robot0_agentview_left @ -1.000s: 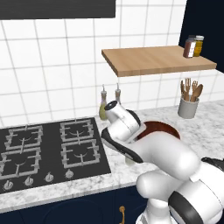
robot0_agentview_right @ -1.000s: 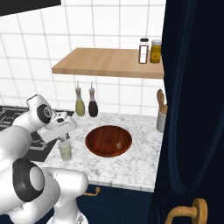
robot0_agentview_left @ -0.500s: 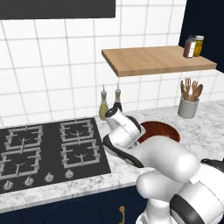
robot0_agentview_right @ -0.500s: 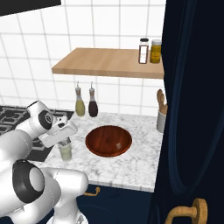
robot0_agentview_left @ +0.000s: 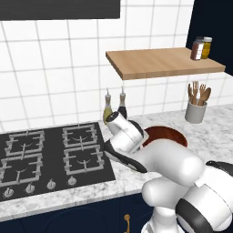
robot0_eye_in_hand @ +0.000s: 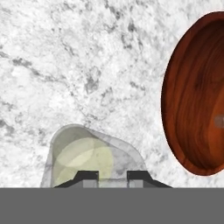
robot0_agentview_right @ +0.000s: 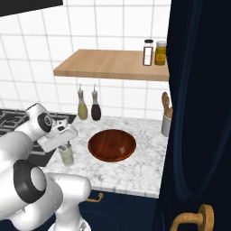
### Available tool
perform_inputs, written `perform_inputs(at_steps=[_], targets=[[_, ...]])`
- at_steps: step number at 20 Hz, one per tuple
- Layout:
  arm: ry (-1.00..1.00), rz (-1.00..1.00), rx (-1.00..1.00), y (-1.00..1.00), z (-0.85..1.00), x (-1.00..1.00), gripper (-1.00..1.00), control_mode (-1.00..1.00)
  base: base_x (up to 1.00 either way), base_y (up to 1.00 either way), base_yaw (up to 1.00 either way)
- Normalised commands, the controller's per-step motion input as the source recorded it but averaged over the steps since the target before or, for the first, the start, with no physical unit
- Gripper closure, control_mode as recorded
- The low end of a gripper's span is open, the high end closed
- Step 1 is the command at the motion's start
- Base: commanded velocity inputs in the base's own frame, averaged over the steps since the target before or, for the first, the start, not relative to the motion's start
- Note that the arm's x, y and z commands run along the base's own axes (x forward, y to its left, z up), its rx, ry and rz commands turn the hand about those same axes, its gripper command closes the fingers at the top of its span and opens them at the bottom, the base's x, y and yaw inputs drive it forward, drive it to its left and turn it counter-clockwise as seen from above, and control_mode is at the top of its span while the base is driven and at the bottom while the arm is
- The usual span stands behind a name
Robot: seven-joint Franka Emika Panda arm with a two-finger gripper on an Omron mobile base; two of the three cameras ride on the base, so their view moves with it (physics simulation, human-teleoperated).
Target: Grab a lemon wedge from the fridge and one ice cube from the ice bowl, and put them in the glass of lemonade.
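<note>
gripper point(robot0_eye_in_hand: 112, 176) lowered; glass of lemonade point(robot0_eye_in_hand: 83, 159) directly beneath open fingertips.

Hand point(robot0_agentview_right: 58, 137) has dropped and pulled back a bit toward the robot over the last second, now sitting right above the glass point(robot0_agentview_right: 66, 155), closer to its rim than before. In the left base view the wrist point(robot0_agentview_left: 125, 134) sits lower against the stove edge and covers less of the bowl point(robot0_agentview_left: 170, 135). Jaws same, open. Bowl, glass, bottles unmoved.
</note>
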Motion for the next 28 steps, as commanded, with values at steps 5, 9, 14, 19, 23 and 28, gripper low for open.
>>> perform_inputs(at_steps=[5, 9, 14, 19, 23, 28], targets=[[0.01, 0.00, -0.01, 0.03, 0.01, 0.01, 1.00, -1.00, 0.00, 0.00, 0.00], [0.00, 0.00, 0.00, 0.00, 0.18, 0.00, 1.00, -1.00, 0.00, 0.00, 0.00], [0.00, 0.00, -0.01, 0.00, 0.07, 0.00, 1.00, -1.00, 0.00, 0.00, 0.00], [0.02, 0.01, -0.04, -0.01, -0.08, 0.00, 1.00, -1.00, 0.00, 0.00, 0.00], [0.01, 0.01, -0.02, -0.01, -0.01, 0.00, -1.00, -1.00, 0.00, 0.00, 0.00], [0.00, 0.00, 0.00, -0.09, 0.01, 0.00, -1.00, -1.00, 0.00, 0.00, 0.00]])
